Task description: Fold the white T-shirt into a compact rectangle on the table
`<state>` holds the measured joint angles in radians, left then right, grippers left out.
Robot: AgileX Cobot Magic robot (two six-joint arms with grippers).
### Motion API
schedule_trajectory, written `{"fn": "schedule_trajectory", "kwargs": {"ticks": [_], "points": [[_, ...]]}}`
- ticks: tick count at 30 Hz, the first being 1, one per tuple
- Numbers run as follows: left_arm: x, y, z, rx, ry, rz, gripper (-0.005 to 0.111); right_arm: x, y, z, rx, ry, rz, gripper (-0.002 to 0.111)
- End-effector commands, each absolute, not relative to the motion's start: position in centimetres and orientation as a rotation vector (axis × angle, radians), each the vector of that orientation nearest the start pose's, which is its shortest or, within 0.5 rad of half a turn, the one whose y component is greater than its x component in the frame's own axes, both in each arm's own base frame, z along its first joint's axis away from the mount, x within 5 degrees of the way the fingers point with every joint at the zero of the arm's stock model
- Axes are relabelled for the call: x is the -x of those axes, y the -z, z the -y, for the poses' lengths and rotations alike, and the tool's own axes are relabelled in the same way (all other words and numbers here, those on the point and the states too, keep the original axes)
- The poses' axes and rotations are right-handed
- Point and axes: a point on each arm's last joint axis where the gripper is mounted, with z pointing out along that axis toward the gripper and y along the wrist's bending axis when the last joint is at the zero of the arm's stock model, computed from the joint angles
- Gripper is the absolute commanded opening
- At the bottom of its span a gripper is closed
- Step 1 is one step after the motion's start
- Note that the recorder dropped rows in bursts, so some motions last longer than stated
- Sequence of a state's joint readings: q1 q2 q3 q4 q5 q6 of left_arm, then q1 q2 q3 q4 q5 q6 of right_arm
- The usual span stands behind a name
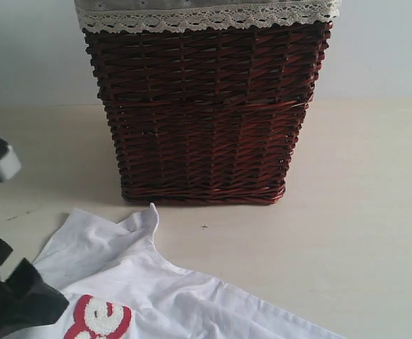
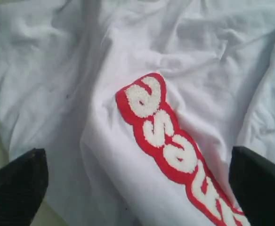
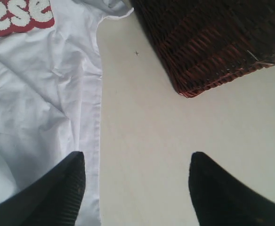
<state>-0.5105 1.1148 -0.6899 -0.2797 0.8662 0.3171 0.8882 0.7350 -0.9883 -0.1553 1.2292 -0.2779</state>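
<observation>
L tool [image 2: 137, 188]: was spread wide over white T-shirt [image 2: 104, 70], nothing held.
R tool [image 3: 137, 188]: was spread, empty, high above shirt edge.
Shirt pos: was rumpled on tabletop [image 1: 361, 212], near wicker basket [image 1: 206, 113], apart.
Risk: extra layers could be pinched at bunched folds; sleeve could be dragged into basket.

We log left gripper [image 2: 137, 155]: left fingers [image 2: 20, 188] matte black, blunt, finely ribbed. Right gripper [image 3: 137, 155]: right fingers [image 3: 57, 193] black, tapered, ribbed inner face. Exterior: left arm [image 1: 8, 300] black, angular; pale grey casing [image 1: 0, 162], dark top.
</observation>
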Motion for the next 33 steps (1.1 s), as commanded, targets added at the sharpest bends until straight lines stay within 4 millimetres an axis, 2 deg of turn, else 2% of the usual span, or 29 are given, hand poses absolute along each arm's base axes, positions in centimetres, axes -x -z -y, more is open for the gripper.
{"fn": "schedule_trajectory", "kwargs": {"ticks": [1,8,12,16,18,20,27,33], "points": [[-17.5,-22.3,12.5,-0.915,0.431,-2.702,0.104,-7.5,-37.8,-7.1,1.329,-0.072,-2.032,0.062],[-20.6,-18.5,13.6,-0.871,0.349,-2.7,0.104,-7.5,-37.8,-7.1,1.324,-0.074,-2.035,0.062],[-21.7,-16.6,14.3,-0.961,0.329,-2.763,0.104,-7.5,-37.8,-7.1,1.313,-0.077,-2.043,0.062],[-23.2,-15.5,15.2,-0.968,0.324,-2.801,0.104,-7.5,-37.8,-7.1,1.315,-0.076,-2.041,0.062],[-24.2,-14.8,15.5,-0.942,0.297,-2.796,0.104,-7.5,-37.8,-7.1,1.315,-0.076,-2.041,0.062],[-25.1,-14.1,15.7,-0.844,0.263,-2.8,0.104,-7.5,-37.8,-7.1,1.315,-0.076,-2.041,0.062],[-26.7,-11.1,15.0,-0.759,0.144,-2.877,0.104,-7.5,-37.8,-7.1,1.315,-0.076,-2.041,0.062],[-28.8,-10.9,12.9,-0.64,0.074,-2.942,0.104,-7.5,-37.8,-7.0,1.314,-0.074,-2.041,0.062]]}}
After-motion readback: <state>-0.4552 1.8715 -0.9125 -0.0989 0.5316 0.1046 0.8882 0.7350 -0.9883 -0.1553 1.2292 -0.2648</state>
